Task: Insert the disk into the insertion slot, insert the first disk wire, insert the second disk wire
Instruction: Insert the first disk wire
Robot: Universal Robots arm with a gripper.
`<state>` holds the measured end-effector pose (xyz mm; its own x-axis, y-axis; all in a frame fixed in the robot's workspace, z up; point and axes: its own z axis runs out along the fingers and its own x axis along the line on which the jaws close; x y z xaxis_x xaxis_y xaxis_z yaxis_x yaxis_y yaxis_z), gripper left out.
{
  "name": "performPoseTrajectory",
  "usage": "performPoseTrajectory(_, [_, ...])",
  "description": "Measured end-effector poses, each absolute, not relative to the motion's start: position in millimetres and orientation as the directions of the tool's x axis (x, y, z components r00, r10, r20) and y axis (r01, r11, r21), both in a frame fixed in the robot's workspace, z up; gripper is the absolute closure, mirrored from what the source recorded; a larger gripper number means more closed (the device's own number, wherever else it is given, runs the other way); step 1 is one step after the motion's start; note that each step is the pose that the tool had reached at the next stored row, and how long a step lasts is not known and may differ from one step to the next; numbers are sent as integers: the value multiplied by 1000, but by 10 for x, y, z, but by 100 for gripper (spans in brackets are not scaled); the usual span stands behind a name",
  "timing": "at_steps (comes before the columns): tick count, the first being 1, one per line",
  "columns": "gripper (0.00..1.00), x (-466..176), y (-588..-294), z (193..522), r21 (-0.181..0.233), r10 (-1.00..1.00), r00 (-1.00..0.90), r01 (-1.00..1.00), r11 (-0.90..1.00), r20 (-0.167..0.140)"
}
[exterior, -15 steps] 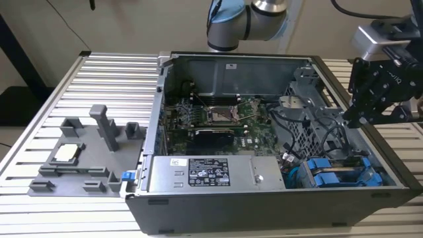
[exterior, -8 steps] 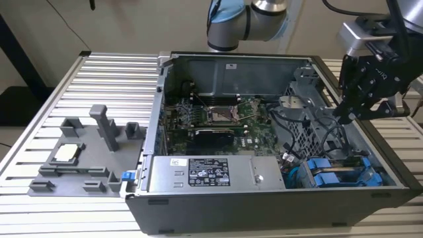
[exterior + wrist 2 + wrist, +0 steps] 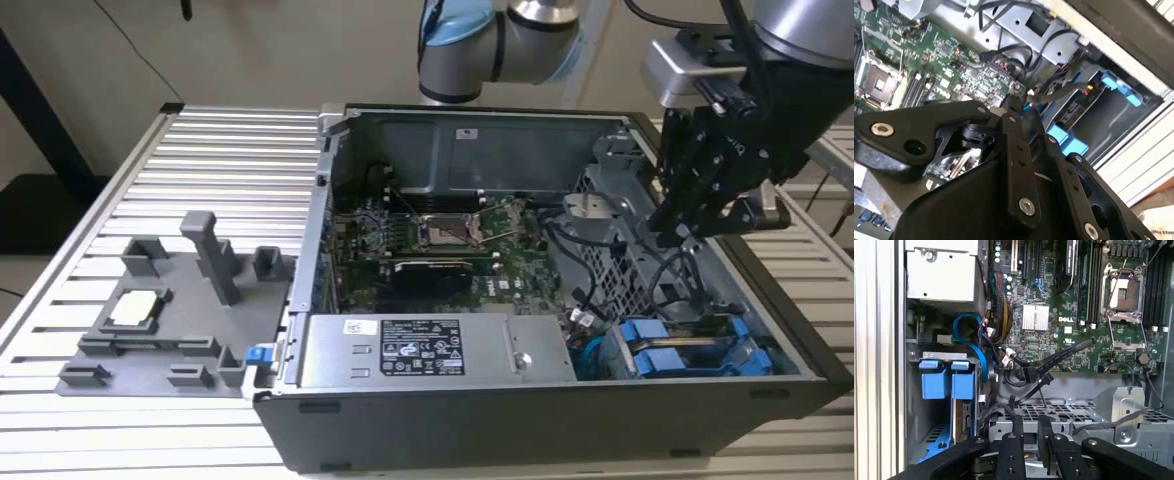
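Two bright blue carrier frames (image 3: pixel 674 352) sit side by side in the grey metal drive cage (image 3: pixel 747 330) at the front corner of the open computer case, on the exterior view's right. One holds the disk, and I cannot tell which. In the first wrist view their blue tabs (image 3: pixel 948 382) stick out of the cage, where the insertion slot lies. My black gripper (image 3: pixel 671 230) hangs above the case over loose black wires (image 3: pixel 1046 371), behind the cage. Its fingers (image 3: pixel 1018 432) stand close together, slightly open, with nothing between them.
The grey power-supply box (image 3: pixel 414 350) fills the case's front beside the cage. The green motherboard (image 3: pixel 454 245) lies behind it. A blue cable (image 3: pixel 971 337) loops near the cage. A grey fixture (image 3: pixel 160 320) stands on the slatted table (image 3: pixel 227 150) at the exterior view's left.
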<state>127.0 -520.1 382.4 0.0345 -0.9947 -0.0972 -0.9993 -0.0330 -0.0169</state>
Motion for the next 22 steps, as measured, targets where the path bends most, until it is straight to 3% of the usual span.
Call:
performPoseTrajectory(7, [73, 1147, -5193, 3815, -18, -996, 46, -999, -45, -80])
performPoseTrajectory(22, [73, 832, -5153, 3743, -39, -995, 67, -997, -64, -78])
